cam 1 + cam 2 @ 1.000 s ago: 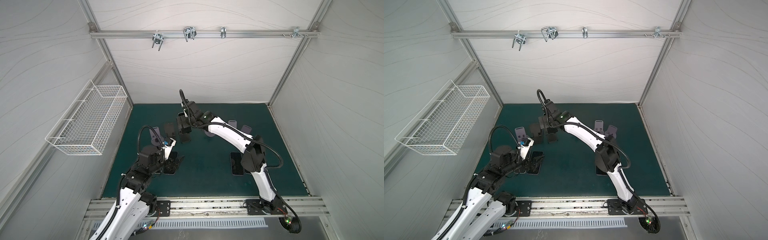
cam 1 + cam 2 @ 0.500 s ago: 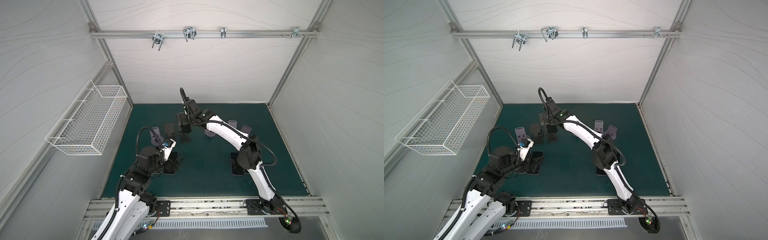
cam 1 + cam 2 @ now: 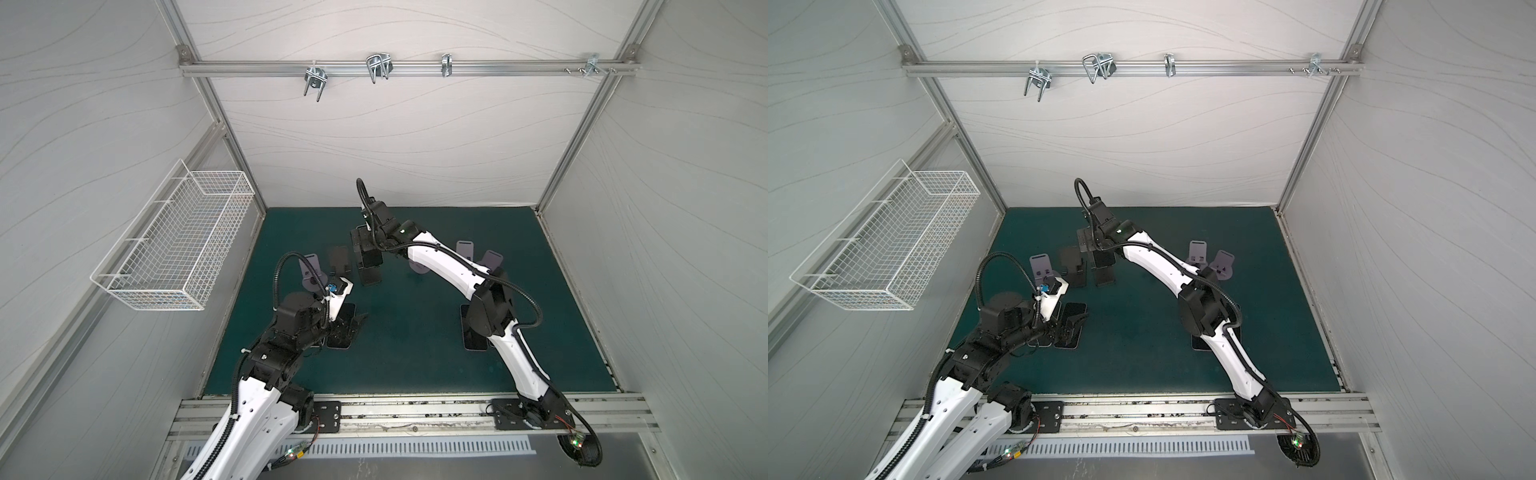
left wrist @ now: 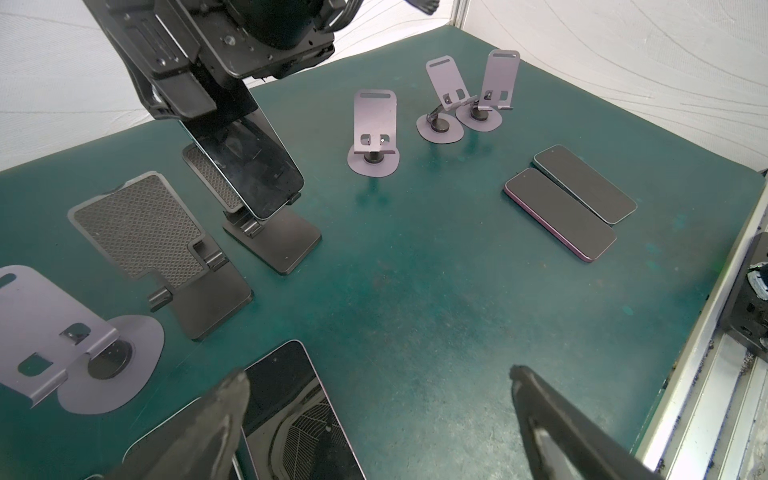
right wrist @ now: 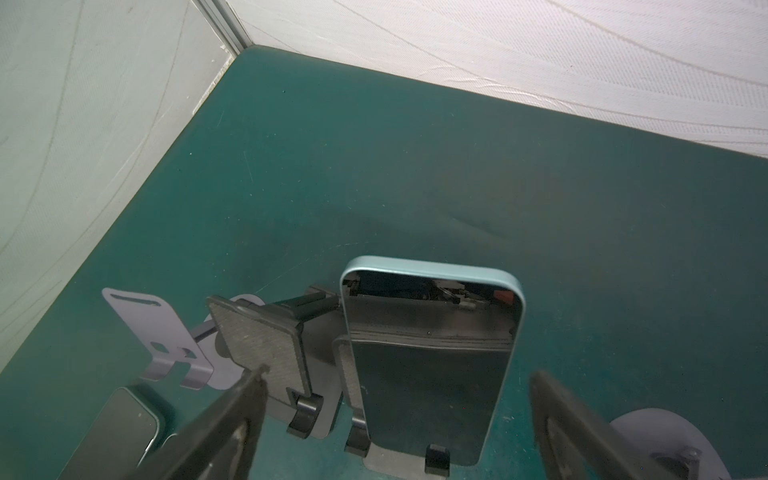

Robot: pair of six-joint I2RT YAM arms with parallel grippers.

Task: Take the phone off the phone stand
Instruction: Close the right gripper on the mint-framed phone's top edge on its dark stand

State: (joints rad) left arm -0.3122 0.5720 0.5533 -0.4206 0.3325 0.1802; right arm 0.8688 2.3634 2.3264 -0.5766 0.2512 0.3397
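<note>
Just left of centre in both top views, the right gripper (image 3: 370, 262) (image 3: 1102, 259) is poised over the phone stand (image 3: 371, 279) on the far part of the green mat (image 3: 415, 332). In the right wrist view the phone (image 5: 432, 374) is seen leaning on that black stand, with its lower edge caught by the stand's lip. The right gripper's fingers (image 5: 232, 415) are spread wide to either side of it. No contact is made and nothing is held.

Toward the lower left of the mat in a top view, the left gripper (image 3: 351, 326) is positioned low above a flat phone (image 4: 299, 415), its jaws likewise fully parted and empty. An empty black stand (image 4: 158, 241) is set just beside the occupied one, and lavender stands (image 4: 376, 124) are scattered nearby. Two more phones (image 4: 559, 214) are laid flat side by side, well apart from the stands.
</note>
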